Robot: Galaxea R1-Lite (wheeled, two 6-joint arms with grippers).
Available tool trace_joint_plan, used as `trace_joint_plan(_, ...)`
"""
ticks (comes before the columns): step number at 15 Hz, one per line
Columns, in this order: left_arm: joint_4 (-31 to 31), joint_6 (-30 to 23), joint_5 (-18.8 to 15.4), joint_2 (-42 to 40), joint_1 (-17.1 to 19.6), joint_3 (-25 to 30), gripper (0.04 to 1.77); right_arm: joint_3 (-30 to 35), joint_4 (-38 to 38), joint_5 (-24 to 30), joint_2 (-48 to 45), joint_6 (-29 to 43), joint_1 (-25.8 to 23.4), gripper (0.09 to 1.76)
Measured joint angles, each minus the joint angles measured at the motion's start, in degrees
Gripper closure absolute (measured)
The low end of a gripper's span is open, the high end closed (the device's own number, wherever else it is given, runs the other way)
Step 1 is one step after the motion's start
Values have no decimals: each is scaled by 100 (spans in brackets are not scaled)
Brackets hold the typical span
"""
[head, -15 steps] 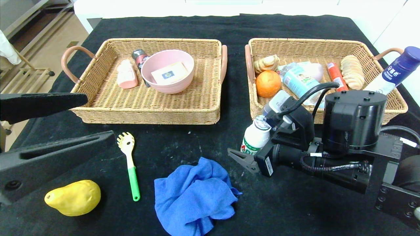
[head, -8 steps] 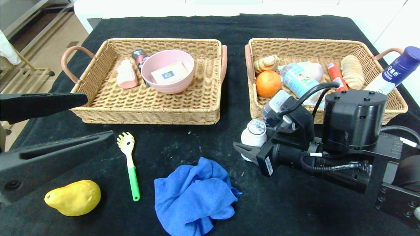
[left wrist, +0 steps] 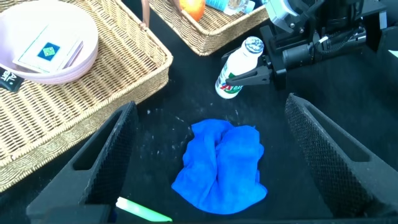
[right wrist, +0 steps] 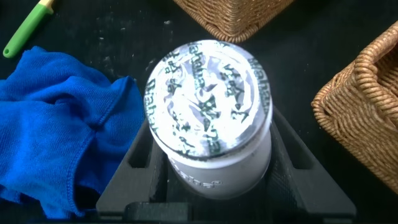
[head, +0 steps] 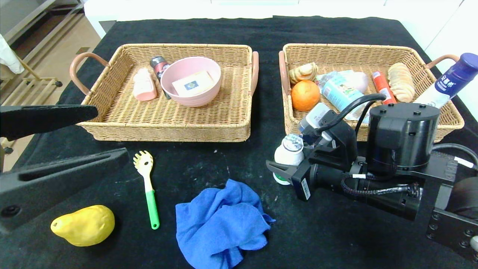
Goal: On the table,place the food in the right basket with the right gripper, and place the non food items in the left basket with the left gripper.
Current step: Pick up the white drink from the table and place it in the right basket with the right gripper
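You can't see all of the small bottle's point(head: 288, 158) lower half in the head view; the right gripper point(head: 281, 172) covers part of it. The clear water bottle point(head: 313, 116) hides partly behind the arm. The left gripper point(head: 108, 134) runs off the frame's edge. The boxed item in the pink bowl point(head: 190, 80) carries unreadable print.

My right gripper point(head: 280, 172) grips the small bottle point(head: 287, 155) before the right basket point(head: 373, 48), cloth point(head: 222, 222) to its left.

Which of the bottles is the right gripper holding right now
The small white foil-capped bottle, clamped in the right gripper on the table; the other bottles sit at the right basket.
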Motion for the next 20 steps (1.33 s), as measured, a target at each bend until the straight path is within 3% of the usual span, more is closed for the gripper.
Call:
trace_joint_plan(9, -2, 0, 0, 0, 0, 5, 9, -9, 20, -33, -13, 13, 17, 94)
trace_joint_plan(13, 9, 4, -1, -2, 0, 0, 9, -78, 17, -286, -48, 2, 45, 95)
trace_joint_plan(20, 11, 2, -1, 0, 0, 7, 9, -488, 148, -307, -121, 49, 144, 95)
